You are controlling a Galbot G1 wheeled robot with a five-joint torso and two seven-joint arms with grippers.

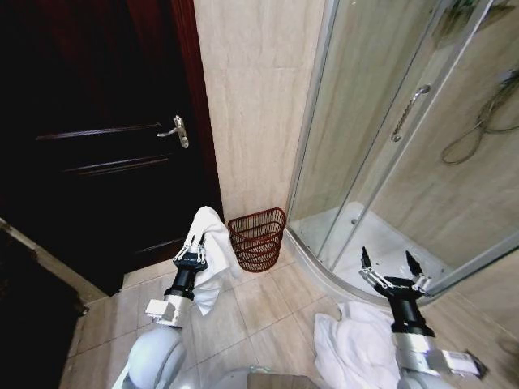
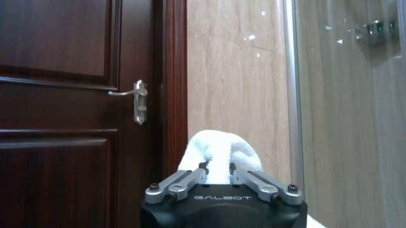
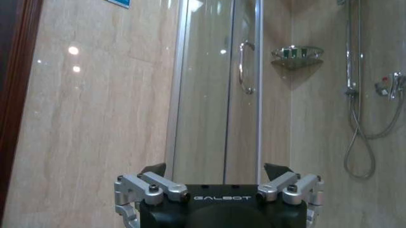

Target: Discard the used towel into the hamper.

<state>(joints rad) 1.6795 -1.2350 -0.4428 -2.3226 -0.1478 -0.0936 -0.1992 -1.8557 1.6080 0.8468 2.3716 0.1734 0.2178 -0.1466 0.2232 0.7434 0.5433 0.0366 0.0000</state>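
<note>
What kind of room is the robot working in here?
Most likely a bathroom: a glass shower cabin with a hose, tiled floor, and a wire hamper by the wall. The left gripper holds a white towel; the right gripper is open.

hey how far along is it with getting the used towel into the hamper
Pick-up looks done: the left gripper is shut on a white terry towel, held up off the tiled floor. In hand: it hangs beside the dark reddish-brown wire hamper, not over it. Left: the drop; the hamper looks empty. The right gripper, jaws open, waits above another white towel on the floor.
</note>
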